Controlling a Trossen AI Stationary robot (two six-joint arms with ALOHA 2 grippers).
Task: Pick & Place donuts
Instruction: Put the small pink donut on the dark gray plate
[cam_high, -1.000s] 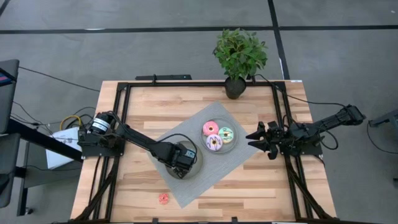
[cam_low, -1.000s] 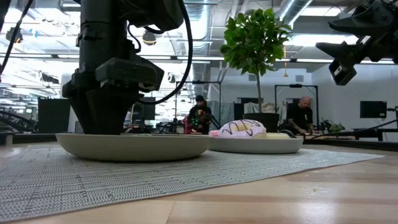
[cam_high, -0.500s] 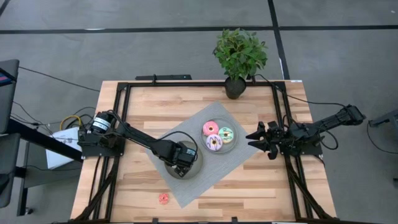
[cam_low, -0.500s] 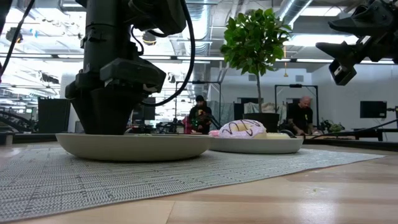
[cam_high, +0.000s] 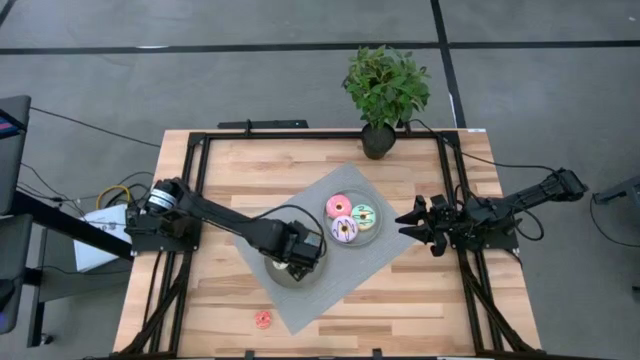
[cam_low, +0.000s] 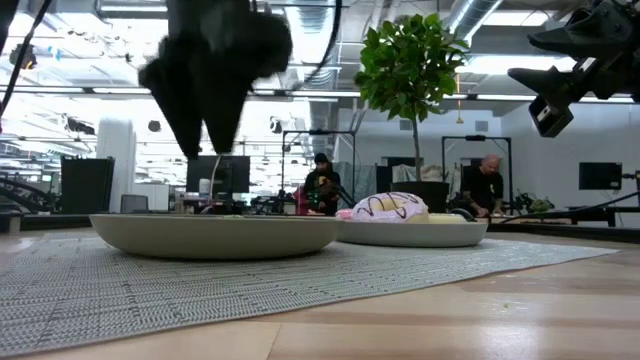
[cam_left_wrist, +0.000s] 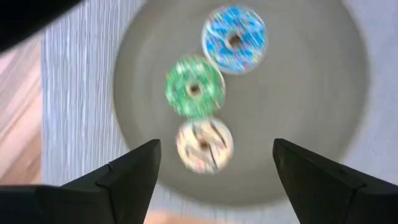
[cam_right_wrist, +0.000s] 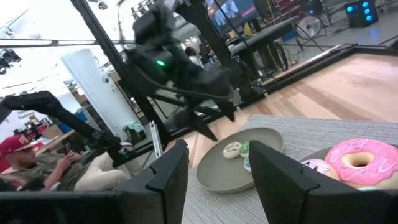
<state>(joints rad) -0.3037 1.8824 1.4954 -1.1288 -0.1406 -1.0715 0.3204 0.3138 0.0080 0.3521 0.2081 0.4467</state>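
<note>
1. The bench (cam_high: 220, 170) carries a grey mat (cam_high: 370, 270) with two grey plates on it: the far plate (cam_high: 372, 234) beside the right arm and the near plate (cam_high: 283, 277) under the left arm.
2. The left tool (cam_left_wrist: 211, 168) hangs above the near plate, its fingers spread wide with nothing between them. The right tool (cam_high: 412, 224) waits off the mat's right edge, fingers apart and empty.
3. The three larger donuts, pink (cam_high: 338, 207), yellow-green (cam_high: 363, 216) and purple-white (cam_high: 344, 231), lie together in the far plate.
4. Three tiny donuts, blue (cam_left_wrist: 234, 40), green (cam_left_wrist: 194, 87) and white (cam_left_wrist: 204, 145), lie in a row in the near plate, so these look placed.
5. The red donut (cam_high: 263, 319) lies alone on the bare wood near the front edge, well apart from both plates; it seems the one piece left to pick.
</note>
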